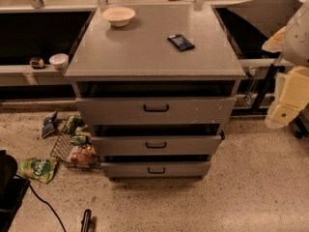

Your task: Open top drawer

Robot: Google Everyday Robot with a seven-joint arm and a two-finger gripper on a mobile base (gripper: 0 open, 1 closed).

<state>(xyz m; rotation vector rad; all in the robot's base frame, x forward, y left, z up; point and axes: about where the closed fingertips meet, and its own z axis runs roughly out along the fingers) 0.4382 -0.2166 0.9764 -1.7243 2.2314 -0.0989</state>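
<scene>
The grey cabinet (154, 52) stands in the middle of the camera view with three drawer fronts. The top drawer (106, 111) is the widest and tallest front, scuffed, with a small black bar handle (156, 108) at its centre. A dark gap shows between its upper edge and the cabinet top. My gripper (285, 108) is the pale yellow and white part of the arm at the right edge, to the right of the cabinet at about the top drawer's height. It is well apart from the handle and touches nothing.
A white bowl (119, 15) and a dark packet (181, 42) lie on the cabinet top. Two narrower drawers (155, 145) sit below. A wire basket (75, 151) and snack bags (37, 168) lie on the floor at left. Black gear with a cable (9, 187) is at bottom left.
</scene>
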